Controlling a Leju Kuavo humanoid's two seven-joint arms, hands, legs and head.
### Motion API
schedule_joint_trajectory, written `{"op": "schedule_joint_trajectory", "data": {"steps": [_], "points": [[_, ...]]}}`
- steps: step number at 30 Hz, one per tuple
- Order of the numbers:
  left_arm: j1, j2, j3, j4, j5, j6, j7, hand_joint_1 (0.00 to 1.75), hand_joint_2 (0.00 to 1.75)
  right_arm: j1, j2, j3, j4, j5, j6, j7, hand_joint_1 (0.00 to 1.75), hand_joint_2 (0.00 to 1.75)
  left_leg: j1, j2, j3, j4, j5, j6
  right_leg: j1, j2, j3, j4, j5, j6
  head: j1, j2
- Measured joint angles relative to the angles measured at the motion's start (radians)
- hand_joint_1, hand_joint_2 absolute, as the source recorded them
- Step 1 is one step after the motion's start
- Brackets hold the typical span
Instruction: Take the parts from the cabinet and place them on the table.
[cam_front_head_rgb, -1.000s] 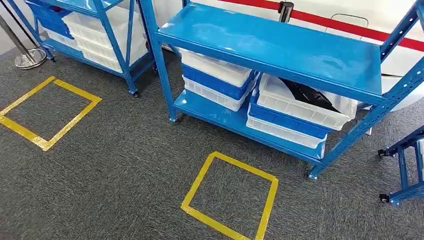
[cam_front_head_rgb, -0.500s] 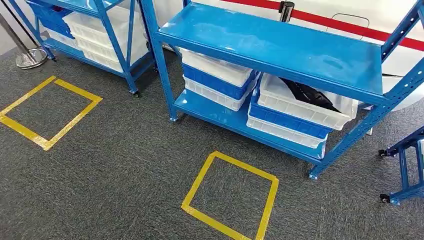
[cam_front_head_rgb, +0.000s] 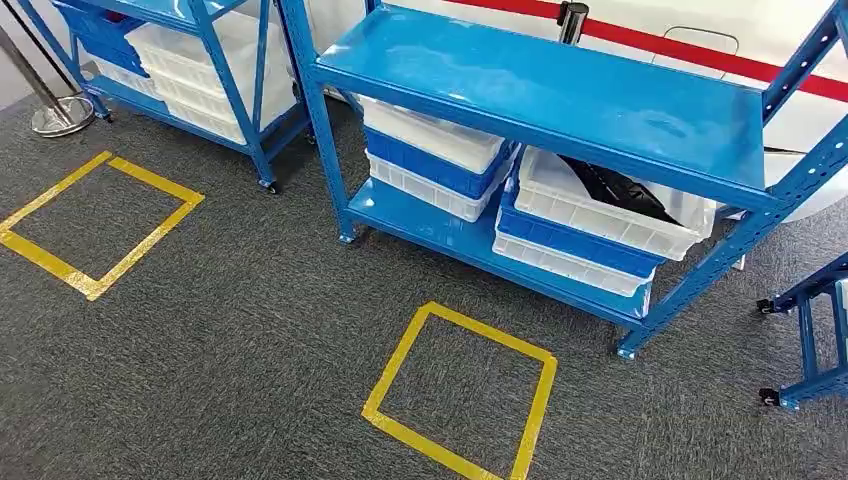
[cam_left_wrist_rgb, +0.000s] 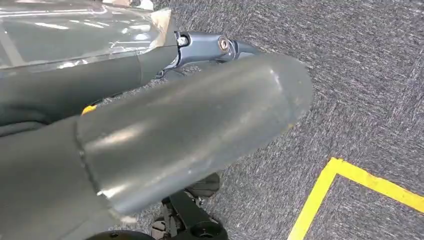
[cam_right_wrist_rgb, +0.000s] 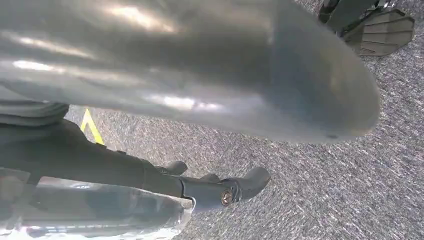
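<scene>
On the grey carpet ahead stands a blue cabinet (cam_front_head_rgb: 560, 100) with an open frame, a bare top shelf and a lower shelf that carries two stacks of crates. At the left of that lower shelf sits a stack of white and blue crates (cam_front_head_rgb: 432, 160). At the right sits a second stack, and its topmost white crate (cam_front_head_rgb: 610, 215) holds dark black parts (cam_front_head_rgb: 615, 188), partly hidden beneath the top shelf's edge. A yellow tape square (cam_front_head_rgb: 462, 395) is marked on the carpet in front of the cabinet, and another yellow tape square (cam_front_head_rgb: 95, 222) lies well apart to the left. Behind that one a second blue rack (cam_front_head_rgb: 215, 70) holds more white and blue crates, with a stanchion base (cam_front_head_rgb: 60, 115) beside it. A red stripe (cam_front_head_rgb: 700, 55) runs along the white wall behind the cabinet, and part of another blue frame on castors (cam_front_head_rgb: 810, 340) shows at the far right.

From the left wrist, the left hand (cam_left_wrist_rgb: 195, 135) hangs over the carpet near a line of yellow tape, its thick grey thumb in front and a dark finger behind; nothing is in it, and the fingers look released. From the right wrist, the right hand (cam_right_wrist_rgb: 210, 90) likewise hangs above the carpet, holding nothing, one dark finger extended beyond the thumb
</scene>
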Motion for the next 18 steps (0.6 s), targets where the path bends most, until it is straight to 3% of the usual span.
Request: {"op": "schedule_joint_trajectory", "data": {"steps": [12,13,14,15,16,17,18], "points": [[-0.004,0.000,0.000,0.000,-0.002,0.000,0.005,0.00,0.00,0.000,0.003,-0.002,0.000,-0.002,0.000,0.000,0.00,0.00,0.000,0.000,0.000,0.000,0.000,0.000,0.000,0.000,0.000,0.000,0.000,0.000,0.000,0.000],[-0.005,0.000,0.000,0.000,-0.002,0.000,0.006,0.00,0.00,0.001,0.005,-0.002,0.000,-0.002,0.000,0.000,0.00,0.00,-0.005,0.001,-0.002,0.007,-0.003,0.010,-0.017,0.002,0.003,-0.009,0.006,0.009,0.000,0.000],[-0.007,0.000,0.000,0.000,-0.002,0.001,0.007,0.00,0.00,0.000,0.005,-0.002,0.000,-0.002,0.000,0.000,0.00,0.00,-0.002,0.002,0.002,-0.006,0.004,0.021,-0.011,0.003,0.006,-0.018,0.009,0.014,-0.002,0.000],[-0.007,-0.002,0.000,0.000,-0.002,0.002,0.007,0.00,0.00,0.000,0.004,-0.002,0.000,-0.001,-0.001,0.000,0.00,0.00,0.013,0.005,0.017,-0.041,0.023,0.029,0.001,-0.003,0.002,-0.015,0.009,0.015,-0.002,0.000],[-0.007,-0.005,0.000,0.000,-0.002,0.003,0.007,0.00,0.00,0.000,0.003,-0.003,0.000,0.000,-0.001,0.000,0.00,0.00,0.012,0.008,0.031,-0.061,0.031,0.026,-0.005,-0.026,-0.004,0.001,-0.001,0.014,0.003,0.000],[-0.007,-0.005,0.000,0.000,-0.002,0.004,0.007,0.00,0.00,-0.001,0.003,-0.003,0.000,0.000,-0.001,0.000,0.00,0.00,0.016,0.011,0.033,-0.068,0.037,0.035,-0.007,-0.033,-0.027,0.047,-0.030,0.007,0.009,0.000],[-0.007,-0.005,0.000,0.000,-0.002,0.005,0.008,0.00,0.00,-0.002,0.004,-0.003,0.000,0.001,-0.001,0.000,0.00,0.00,0.016,0.016,0.030,-0.068,0.037,0.034,-0.011,-0.035,-0.069,0.127,-0.065,0.002,0.010,0.000]]}}
